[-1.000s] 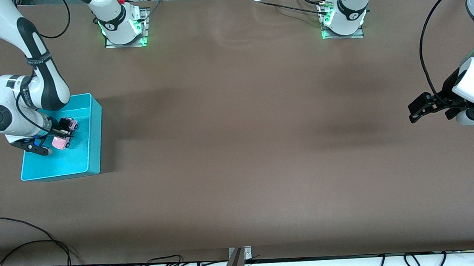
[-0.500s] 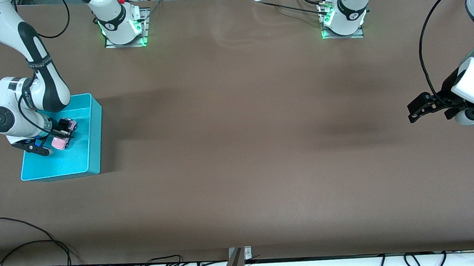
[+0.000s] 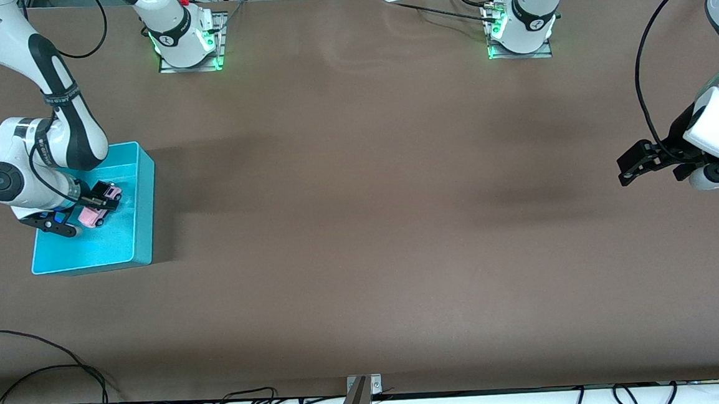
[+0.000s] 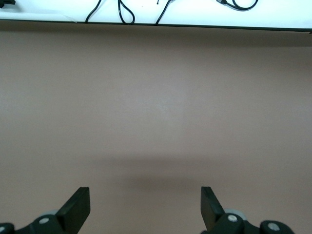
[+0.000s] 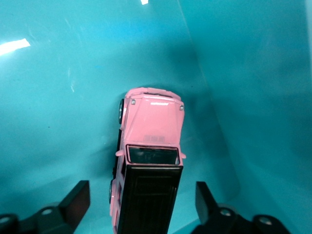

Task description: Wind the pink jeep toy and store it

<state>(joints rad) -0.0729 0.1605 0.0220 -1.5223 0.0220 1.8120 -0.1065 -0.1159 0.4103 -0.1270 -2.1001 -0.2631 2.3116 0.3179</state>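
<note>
Brown table (image 3: 361, 227), turquoise bin (image 3: 140, 240) at right arm's end. Pink jeep toy (image 5: 146, 161) on bin floor near a wall — right gripper (image 5: 141, 207) low in bin, fingers spread wide either side of it, not touching. Left gripper (image 4: 145, 209) waits, fingers apart, over bare table at left arm's end.

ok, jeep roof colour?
Black, on a pink body. The pink jeep toy shows best in the right wrist view, sitting in the turquoise bin.
</note>
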